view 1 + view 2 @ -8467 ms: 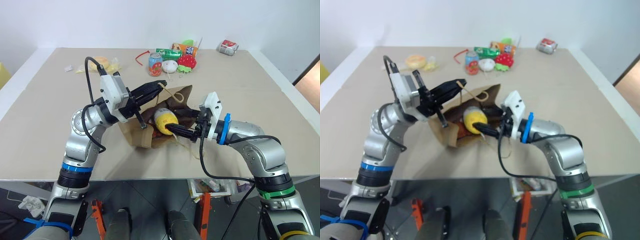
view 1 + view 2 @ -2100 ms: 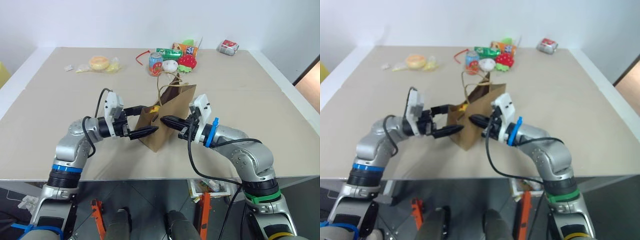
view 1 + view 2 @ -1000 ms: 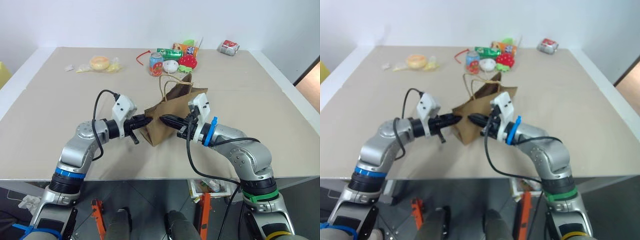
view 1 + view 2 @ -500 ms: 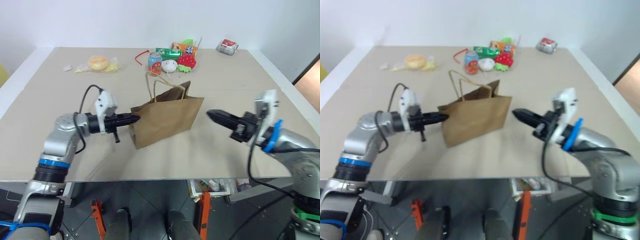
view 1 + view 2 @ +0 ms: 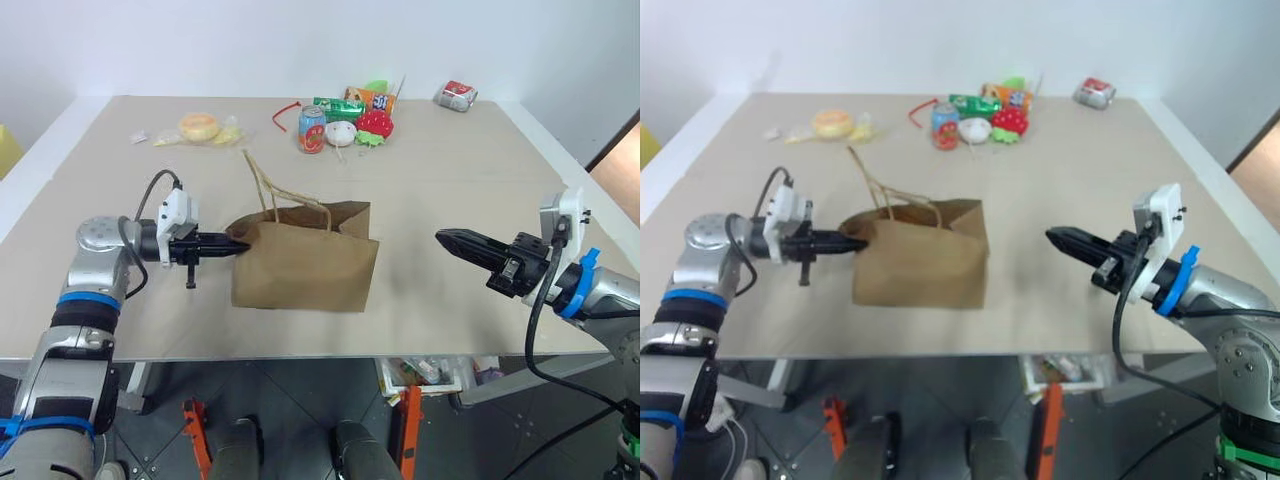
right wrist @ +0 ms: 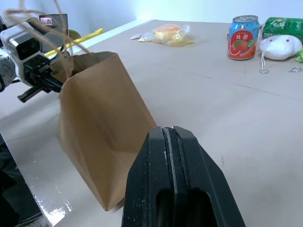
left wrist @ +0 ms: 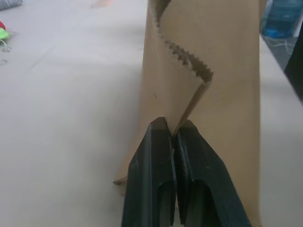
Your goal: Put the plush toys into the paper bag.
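The left tool (image 5: 238, 247) pinches the rim of the paper bag (image 5: 305, 262), which stands upright mid-counter (image 5: 450, 200). The right tool (image 5: 447, 239) is pressed together, empty, well apart. Plush toys presumably inside; next: release the rim.

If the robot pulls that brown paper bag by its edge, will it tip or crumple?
The paper bag likely crumples: its pinched edge already folds inward at the left end effector. It stands upright on a narrow base, so it may tip. It looks light enough to slide.
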{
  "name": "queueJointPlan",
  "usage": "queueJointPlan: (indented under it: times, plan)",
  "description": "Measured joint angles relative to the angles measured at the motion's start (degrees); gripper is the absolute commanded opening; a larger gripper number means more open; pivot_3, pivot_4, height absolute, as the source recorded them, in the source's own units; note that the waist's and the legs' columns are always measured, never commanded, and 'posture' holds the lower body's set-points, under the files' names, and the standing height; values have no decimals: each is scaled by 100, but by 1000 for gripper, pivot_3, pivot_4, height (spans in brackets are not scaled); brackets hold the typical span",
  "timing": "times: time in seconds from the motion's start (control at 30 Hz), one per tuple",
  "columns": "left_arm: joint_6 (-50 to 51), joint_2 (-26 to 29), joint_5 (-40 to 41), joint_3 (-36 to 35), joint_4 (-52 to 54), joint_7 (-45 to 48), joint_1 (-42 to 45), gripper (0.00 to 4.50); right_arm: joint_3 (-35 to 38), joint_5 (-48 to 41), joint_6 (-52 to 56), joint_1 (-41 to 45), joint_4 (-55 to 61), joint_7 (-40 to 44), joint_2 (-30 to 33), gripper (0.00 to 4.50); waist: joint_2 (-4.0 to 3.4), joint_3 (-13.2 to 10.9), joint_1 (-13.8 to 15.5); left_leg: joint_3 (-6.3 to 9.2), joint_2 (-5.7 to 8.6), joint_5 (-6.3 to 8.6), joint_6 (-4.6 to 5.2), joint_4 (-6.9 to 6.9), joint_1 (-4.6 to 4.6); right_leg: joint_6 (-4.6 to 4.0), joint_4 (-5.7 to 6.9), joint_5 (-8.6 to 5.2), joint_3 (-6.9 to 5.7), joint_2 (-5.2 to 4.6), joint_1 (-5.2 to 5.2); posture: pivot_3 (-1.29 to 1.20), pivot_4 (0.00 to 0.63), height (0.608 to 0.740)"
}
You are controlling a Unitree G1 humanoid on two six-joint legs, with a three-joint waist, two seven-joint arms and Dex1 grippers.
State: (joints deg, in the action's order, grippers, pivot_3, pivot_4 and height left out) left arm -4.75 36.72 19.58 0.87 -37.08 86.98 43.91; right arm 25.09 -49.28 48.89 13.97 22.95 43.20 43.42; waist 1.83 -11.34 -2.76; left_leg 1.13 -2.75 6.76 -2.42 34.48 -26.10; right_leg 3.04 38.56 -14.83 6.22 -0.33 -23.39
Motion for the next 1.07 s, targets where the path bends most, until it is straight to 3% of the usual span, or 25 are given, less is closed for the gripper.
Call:
queueJointPlan:
  times: [0.07,0.1,0.13,0.23,0.27,0.4,0.67,0.73,0.8,0.87,0.9,1.07]
  plan:
    - [-336,-117,-133,17,-352,-71,188,811,-25,-3,-2,2,58,-51,-15,0,-1,1,1,0,0,0,0,0,1,1,0,0,-1,0,3,0,150,740]
    - [-636,-364,-187,23,-647,-142,386,1534,-98,-16,-4,7,81,-92,-36,0,0,1,16,0,0,-2,3,2,-5,5,0,1,-2,-1,3,0,150,740]
    - [-679,-433,-190,25,-691,-133,409,1534,-117,-31,-4,6,103,-98,-36,0,0,1,16,0,0,-2,4,2,-5,5,0,2,-2,-1,3,0,150,740]
    - [-665,-473,-187,39,-717,-41,408,2612,-117,-52,-5,6,117,-105,-36,0,0,1,8,0,0,-3,4,2,-9,11,0,3,-1,1,0,0,150,740]
    - [-533,-467,-159,38,-723,54,408,3230,-117,-54,-5,4,117,-120,-36,0,0,1,6,2,0,-3,4,0,-8,29,0,11,-3,2,-1,0,150,740]
    - [316,-366,89,9,-413,281,378,4418,-117,-102,-6,0,116,-123,-35,0,0,0,1,5,0,-3,4,0,-14,31,0,9,-6,2,-2,0,150,740]
    - [2304,69,766,-419,575,-103,393,4418,-116,-158,-19,8,40,-11,44,0,0,0,-4,9,-3,-3,4,0,-15,32,3,9,-9,4,-3,0,150,740]
    - [3852,391,1455,-677,1413,-458,394,4418,-109,-282,-13,11,-39,145,122,0,-1,-2,-7,9,-3,-3,4,0,-15,31,3,6,-11,2,-4,0,150,740]
    - [4562,715,1714,-829,1942,-620,346,4418,-58,-394,0,-18,-44,330,261,0,-1,-2,-6,9,-3,-2,4,-3,-13,28,3,3,-14,2,-3,0,150,740]
    - [4905,1150,1731,-955,2507,-795,-234,4418,15,-547,47,-173,17,621,518,0,-6,1,-10,5,-4,-2,3,-12,-2,21,3,-4,-13,0,0,0,150,740]
    - [5034,1443,1728,-1200,2697,-829,-1033,4418,118,-645,112,-310,66,873,786,0,-8,0,-51,0,-15,0,1,-21,6,4,5,-12,-20,1,-2,0,150,740]
    - [5098,1887,1797,-1853,3054,-1000,-2083,4418,199,-720,123,-427,110,1108,1053,0,-4,-1,-20,-2,-23,1,0,-15,4,-25,5,-18,-37,-11,-4,0,150,740]
